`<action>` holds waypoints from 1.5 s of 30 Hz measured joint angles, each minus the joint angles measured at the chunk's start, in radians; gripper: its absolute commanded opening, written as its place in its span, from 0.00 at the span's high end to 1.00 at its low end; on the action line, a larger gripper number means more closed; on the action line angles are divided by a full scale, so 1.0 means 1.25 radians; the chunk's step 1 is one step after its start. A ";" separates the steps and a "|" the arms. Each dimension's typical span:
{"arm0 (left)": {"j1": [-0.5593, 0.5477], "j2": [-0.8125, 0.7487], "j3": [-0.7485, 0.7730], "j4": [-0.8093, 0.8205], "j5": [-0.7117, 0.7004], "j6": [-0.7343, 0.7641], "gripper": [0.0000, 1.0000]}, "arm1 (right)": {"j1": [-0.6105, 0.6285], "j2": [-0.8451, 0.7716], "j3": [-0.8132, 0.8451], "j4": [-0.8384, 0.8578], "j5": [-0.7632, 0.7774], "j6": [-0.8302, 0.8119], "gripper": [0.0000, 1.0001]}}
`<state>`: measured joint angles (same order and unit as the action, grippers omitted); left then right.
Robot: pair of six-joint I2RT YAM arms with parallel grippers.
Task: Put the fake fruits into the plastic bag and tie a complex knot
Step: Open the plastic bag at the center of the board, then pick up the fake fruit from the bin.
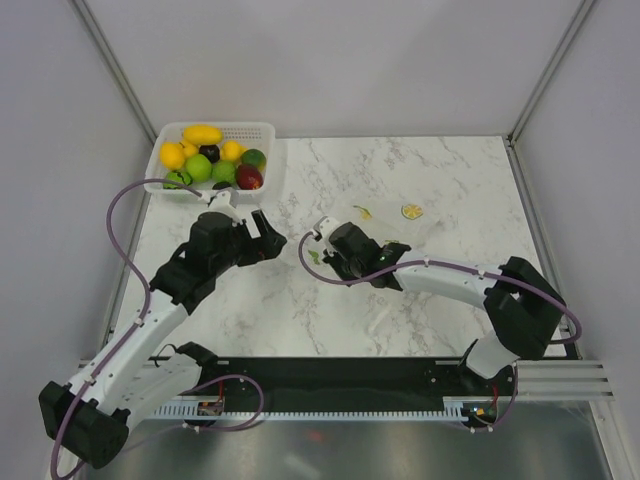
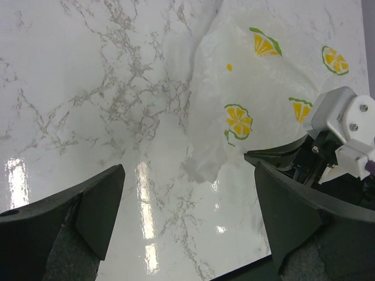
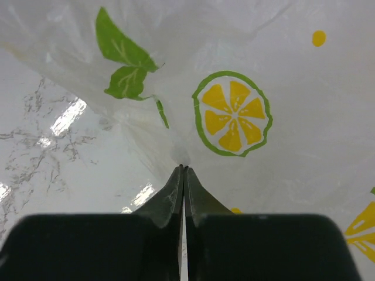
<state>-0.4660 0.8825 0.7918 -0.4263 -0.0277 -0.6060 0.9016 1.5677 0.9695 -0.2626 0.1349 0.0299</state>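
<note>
Right wrist view: right tool [image 3: 183,171] pinched closed on edge of plastic bag [image 3: 275,76], which lies on desk [image 3: 53,152]. Left wrist view: left tool [image 2: 184,175] gapes wide near bag. Top view alone shows fake fruits [image 1: 212,160] heaped in basket [image 1: 268,130].

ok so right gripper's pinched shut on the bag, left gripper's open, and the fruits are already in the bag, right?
Not the fruits: the top view shows them piled in the white basket, not in the bag. The rest stands: right gripper pinched shut on the bag, left gripper open.
</note>
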 measured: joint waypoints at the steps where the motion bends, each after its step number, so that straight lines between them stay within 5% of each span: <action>1: 0.000 0.000 -0.002 0.000 -0.007 0.000 0.00 | 0.000 0.013 0.014 0.001 0.014 0.007 1.00; 13: 0.075 0.019 -0.006 0.023 -0.072 -0.015 0.00 | 0.000 0.107 0.244 0.030 0.182 0.192 0.98; 14: 0.075 0.032 -0.012 0.038 -0.066 -0.016 0.00 | 0.000 0.112 0.259 0.031 0.188 0.202 0.93; 15: 0.075 0.043 -0.023 0.052 -0.060 -0.019 0.00 | 0.000 0.115 0.271 0.030 0.194 0.209 0.64; 16: 0.075 0.050 -0.034 0.065 -0.059 -0.022 0.00 | 0.000 0.119 0.281 0.030 0.197 0.218 0.54; 26: 0.095 0.039 -0.120 0.126 -0.058 -0.062 0.00 | 0.011 0.130 0.269 0.011 0.168 0.152 0.34; 41: 0.239 0.028 -0.179 0.157 0.032 -0.157 0.02 | 0.103 0.292 0.334 -0.063 0.307 0.103 0.39; 43: 0.240 0.027 -0.180 0.157 0.036 -0.158 0.02 | 0.103 0.319 0.351 -0.071 0.353 0.101 0.49; 45: 0.240 0.025 -0.181 0.158 0.039 -0.157 0.02 | 0.102 0.342 0.360 -0.076 0.406 0.098 0.75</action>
<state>-0.1665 0.9138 0.5659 -0.2291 0.0212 -0.8028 1.0294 1.9953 1.4189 -0.3580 0.6422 0.1524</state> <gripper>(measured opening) 0.982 0.479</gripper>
